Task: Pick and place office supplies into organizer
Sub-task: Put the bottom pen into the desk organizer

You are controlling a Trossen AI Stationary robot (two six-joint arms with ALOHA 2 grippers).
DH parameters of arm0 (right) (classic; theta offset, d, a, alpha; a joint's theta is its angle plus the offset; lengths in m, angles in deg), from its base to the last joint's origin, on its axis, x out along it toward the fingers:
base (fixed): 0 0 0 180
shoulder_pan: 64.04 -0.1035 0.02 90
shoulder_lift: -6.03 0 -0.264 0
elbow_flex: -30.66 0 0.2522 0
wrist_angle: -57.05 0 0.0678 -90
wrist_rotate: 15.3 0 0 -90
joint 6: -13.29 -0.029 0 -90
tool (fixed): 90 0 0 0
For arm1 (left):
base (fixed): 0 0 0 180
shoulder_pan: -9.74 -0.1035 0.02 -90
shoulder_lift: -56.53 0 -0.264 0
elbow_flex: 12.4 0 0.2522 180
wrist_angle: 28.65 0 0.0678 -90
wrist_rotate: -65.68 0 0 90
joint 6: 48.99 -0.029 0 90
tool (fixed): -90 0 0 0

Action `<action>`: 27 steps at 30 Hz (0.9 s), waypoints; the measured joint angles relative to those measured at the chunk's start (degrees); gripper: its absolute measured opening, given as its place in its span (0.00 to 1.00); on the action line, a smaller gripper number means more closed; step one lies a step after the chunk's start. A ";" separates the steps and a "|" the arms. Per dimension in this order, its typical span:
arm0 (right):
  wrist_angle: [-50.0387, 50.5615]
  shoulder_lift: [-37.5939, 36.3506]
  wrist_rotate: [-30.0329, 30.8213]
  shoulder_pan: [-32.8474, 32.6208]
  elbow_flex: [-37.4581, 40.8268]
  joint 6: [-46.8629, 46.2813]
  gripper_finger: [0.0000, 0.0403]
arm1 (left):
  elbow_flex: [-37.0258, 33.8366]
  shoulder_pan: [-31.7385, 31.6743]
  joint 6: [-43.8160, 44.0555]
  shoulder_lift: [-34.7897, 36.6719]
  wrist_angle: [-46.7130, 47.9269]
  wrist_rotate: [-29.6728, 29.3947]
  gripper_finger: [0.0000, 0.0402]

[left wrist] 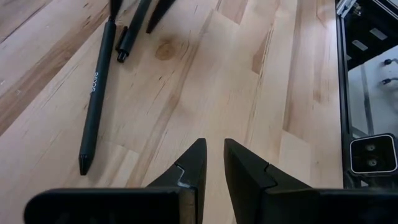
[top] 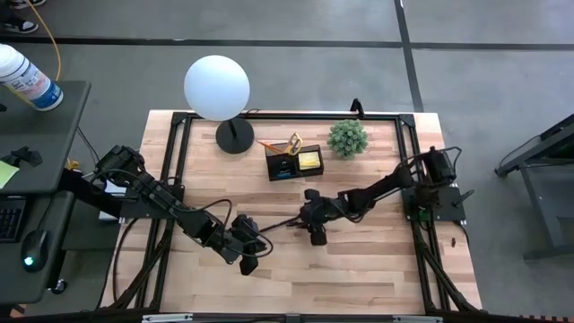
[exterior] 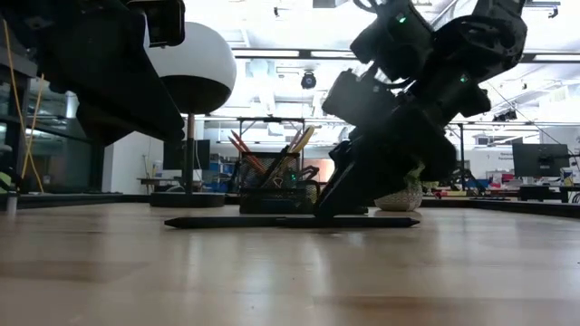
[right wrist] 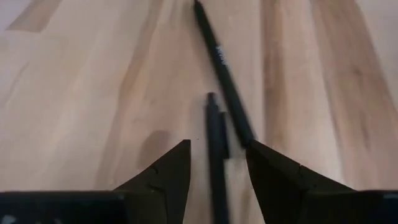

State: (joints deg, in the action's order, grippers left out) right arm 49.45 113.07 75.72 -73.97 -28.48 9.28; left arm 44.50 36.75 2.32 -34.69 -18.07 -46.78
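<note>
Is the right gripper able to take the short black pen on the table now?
Probably yes. The right gripper is open, the short black pen lies between its fingers, but a longer pen lies right beside it.

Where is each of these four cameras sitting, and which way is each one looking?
High view: above the table, looking straight down; both arms show, left gripper and right gripper.
Low view: at table height, looking level across to the organizer; arms hang in from above.
Left wrist view: on the left arm, looking past its nearly closed fingers at a black pen.
Right wrist view: on the right arm, open fingers either side of a second, shorter pen.
Both wrist views share the long black pen.
</note>
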 joint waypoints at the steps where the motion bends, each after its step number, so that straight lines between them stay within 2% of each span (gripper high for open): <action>1: -0.16 0.00 -0.31 0.50 0.00 0.01 0.38 | -0.02 0.02 -0.02 0.00 0.00 0.00 0.12; 8: -0.35 0.00 -2.52 2.07 0.00 0.34 0.37 | -0.01 0.00 0.00 0.00 0.00 0.00 0.12; 14: -0.28 -0.02 -0.01 0.48 0.00 0.22 0.37 | 0.00 0.01 0.00 0.00 0.00 -0.02 0.12; 27: 0.23 -0.02 0.95 -1.21 0.00 -0.01 0.36 | 0.00 0.00 0.00 0.00 0.07 -0.02 0.12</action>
State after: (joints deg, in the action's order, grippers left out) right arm 49.68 113.05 76.67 -75.18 -28.48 9.28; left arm 44.50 36.75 2.32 -34.69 -18.00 -46.79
